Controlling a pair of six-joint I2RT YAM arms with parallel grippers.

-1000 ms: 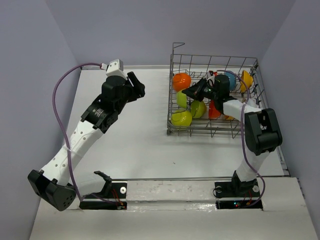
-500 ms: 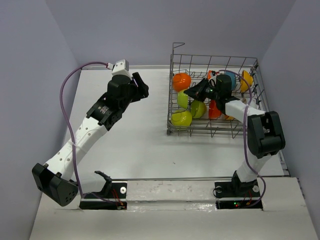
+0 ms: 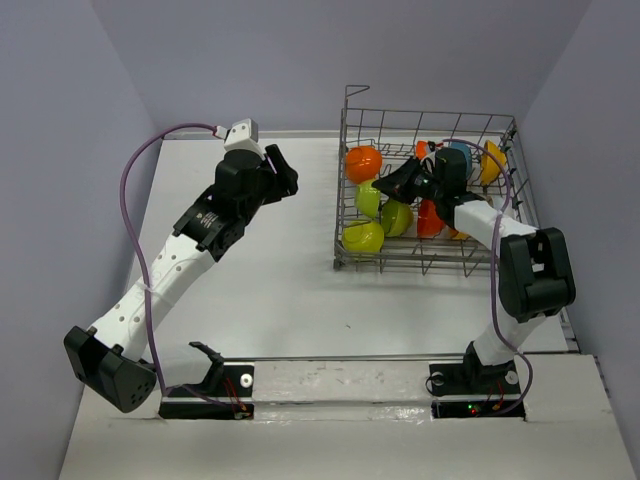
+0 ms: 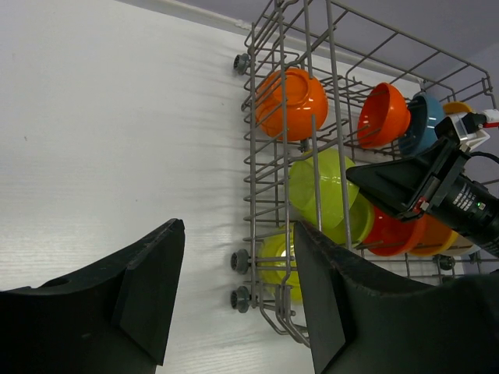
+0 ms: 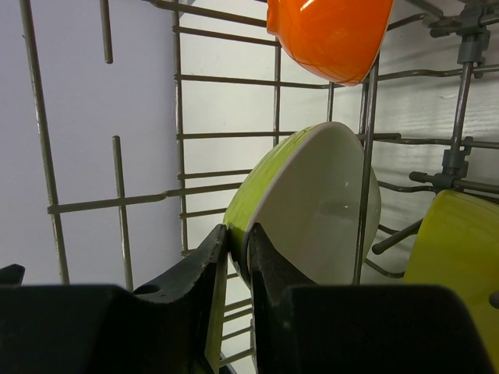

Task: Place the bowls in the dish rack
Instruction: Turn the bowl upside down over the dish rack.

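Note:
The dish rack (image 3: pixel 430 262) stands at the far right of the table with several bowls in it. My right gripper (image 3: pixel 387 184) reaches into it from the right. In the right wrist view the right gripper (image 5: pixel 238 234) is shut on the rim of a lime green bowl (image 5: pixel 312 202) with a white inside, which stands on edge among the rack wires (image 5: pixel 117 204). An orange bowl (image 5: pixel 331 35) sits beyond it. My left gripper (image 3: pixel 284 178) hovers open and empty over the table left of the rack; in the left wrist view the left gripper (image 4: pixel 238 230) faces the rack side (image 4: pixel 253 117).
Inside the rack are an orange bowl (image 3: pixel 363 162), a yellow-green bowl (image 3: pixel 363 237), another green one (image 3: pixel 397 217), a red one (image 3: pixel 428 220), a blue one (image 3: pixel 462 158) and a yellow one (image 3: pixel 491 160). Grey walls enclose the table on three sides.
My left arm moved a little to the right, toward the rack, then held still. My right gripper shifted slightly to the right with the lime green bowl.

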